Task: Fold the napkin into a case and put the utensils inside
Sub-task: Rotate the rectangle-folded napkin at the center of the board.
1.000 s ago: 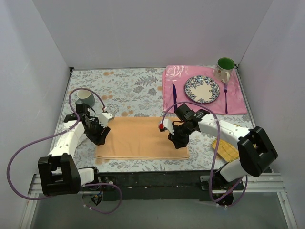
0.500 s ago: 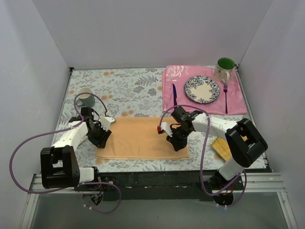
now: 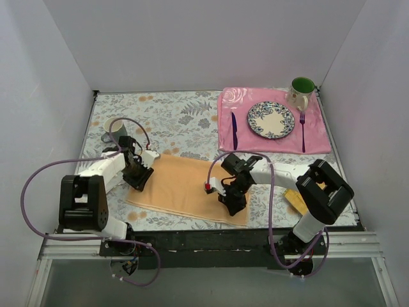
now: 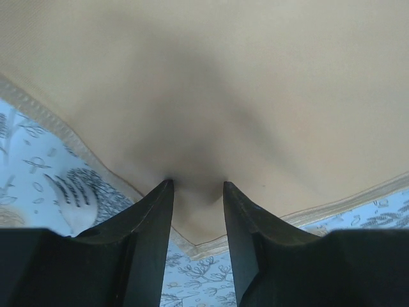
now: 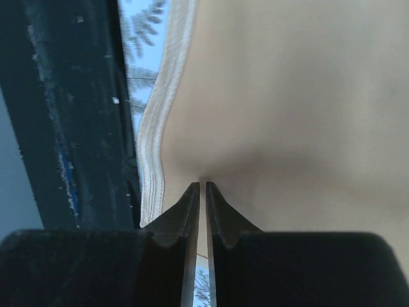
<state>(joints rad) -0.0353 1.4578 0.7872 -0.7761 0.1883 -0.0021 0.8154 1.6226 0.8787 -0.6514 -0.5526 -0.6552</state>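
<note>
A: Checking for logos or text first. Way too small to read anything on the green-lined mug (image 3: 301,91) or the patterned plate (image 3: 271,119) from the top view.

B: Same here. On to the left pincer (image 4: 197,184) then: jaws partway apart, down on the napkin (image 3: 185,188) right by a hemmed corner.

A: Yep, definitely on the cloth, up at the napkin's left end, near the pale cup (image 3: 115,125). And the right pincer (image 5: 202,185)?

B: Nearly shut, just a thin slit, clamped on the napkin close to its hemmed edge, beside the dark front rail (image 5: 70,128) of the desk (image 3: 179,118).

A: Napkin itself lying peach-orange and skewed on the floral desk, between both arms, not yet folded narrow.

B: Pale fork close beside it, other utensils well apart from it: purple knife (image 3: 234,130) left of the plate, purple fork (image 3: 302,131) right of it, both flat on the pink placemat (image 3: 255,144). Yellow woven mat (image 3: 297,199) peeking out just beside the right arm.
</note>
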